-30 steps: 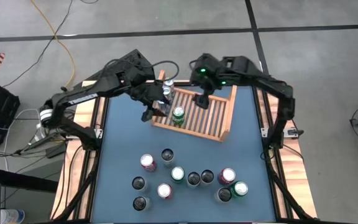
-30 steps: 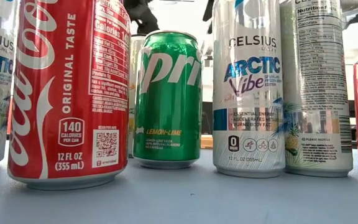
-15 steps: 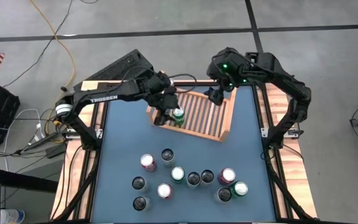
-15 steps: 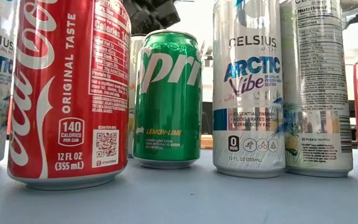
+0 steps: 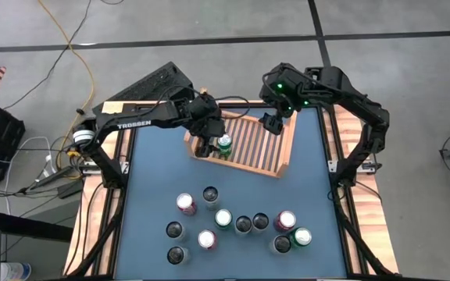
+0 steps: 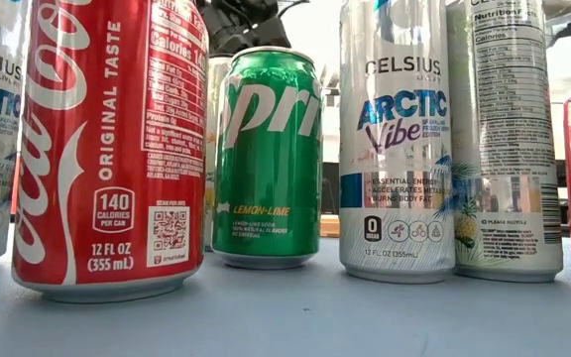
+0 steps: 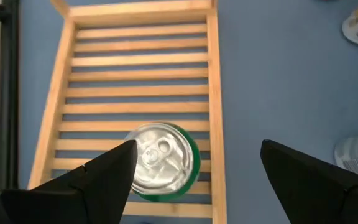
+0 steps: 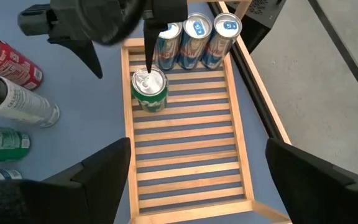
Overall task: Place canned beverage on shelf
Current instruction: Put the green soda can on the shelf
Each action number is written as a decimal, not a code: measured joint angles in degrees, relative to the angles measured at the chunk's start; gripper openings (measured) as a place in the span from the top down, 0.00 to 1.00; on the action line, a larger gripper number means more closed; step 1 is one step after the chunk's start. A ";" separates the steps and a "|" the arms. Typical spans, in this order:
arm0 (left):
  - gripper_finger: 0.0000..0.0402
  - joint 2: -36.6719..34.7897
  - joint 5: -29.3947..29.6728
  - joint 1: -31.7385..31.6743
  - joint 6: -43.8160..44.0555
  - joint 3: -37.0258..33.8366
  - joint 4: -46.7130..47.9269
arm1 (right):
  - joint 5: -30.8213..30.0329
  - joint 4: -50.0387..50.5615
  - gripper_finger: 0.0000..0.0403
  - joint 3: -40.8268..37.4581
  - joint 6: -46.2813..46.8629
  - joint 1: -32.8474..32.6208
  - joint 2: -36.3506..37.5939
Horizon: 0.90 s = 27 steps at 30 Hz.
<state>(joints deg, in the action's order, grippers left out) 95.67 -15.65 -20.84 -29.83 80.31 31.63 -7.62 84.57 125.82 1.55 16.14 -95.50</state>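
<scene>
The wooden shelf point(image 5: 256, 148) lies at the table's far middle. A green can point(image 5: 223, 144) stands upright on its slats point(image 7: 142, 74) near the left end. Three blue-and-white cans point(image 8: 194, 34) stand in the shelf's far left corner. My left gripper point(image 7: 197, 149) hangs open over the green can point(image 7: 166, 165), which is beside one finger, not midway between the two. My right gripper point(image 8: 197, 144) is open with nothing between its fingers, high over the shelf's far right part point(image 5: 272, 123). My left gripper comes slanting down from the table's left, and one fingertip point(image 8: 148, 70) stands at the green can's top rim point(image 8: 148, 79). Whether it touches the rim cannot be told. The other finger point(image 8: 95, 62) is clear of the can, which stands on the slats.
Several upright cans point(image 5: 233, 222) are grouped on the blue table near its front edge. In the low view a red cola can point(image 6: 112, 149), a green lemon-lime can point(image 6: 268, 159) and tall white cans point(image 6: 397, 139) fill the foreground. The shelf's right half holds no cans.
My left gripper has come down and toward the table's right, from beside the shelf's left end to over the green can. My right gripper has risen and drawn back from the shelf's middle toward its far right corner. The green can has stayed in place.
</scene>
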 joint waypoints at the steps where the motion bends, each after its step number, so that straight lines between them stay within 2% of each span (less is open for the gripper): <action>1: 0.18 0.93 0.12 0.00 -0.47 1.04 -0.06 | 0.00 0.04 0.11 0.00 -0.07 -0.02 0.10; 11: 0.18 9.49 1.12 -0.58 -4.33 12.35 9.33 | 0.01 0.92 0.11 0.00 0.08 -1.27 0.26; 14: 0.18 10.81 2.76 -0.55 -6.58 12.57 11.70 | 0.02 0.97 0.11 0.00 -0.05 -1.69 0.26; 19: 0.18 11.61 2.28 -0.55 -5.63 12.60 12.71 | 0.02 2.23 0.11 0.01 -0.09 -2.25 0.26; 27: 0.18 13.08 3.92 0.28 -5.50 12.60 10.84 | 0.02 2.87 0.11 0.02 -0.11 -2.29 0.24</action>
<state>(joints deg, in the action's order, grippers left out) 108.75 -11.72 -20.56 -35.34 92.90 42.46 -7.60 87.44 125.84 1.43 13.85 -95.26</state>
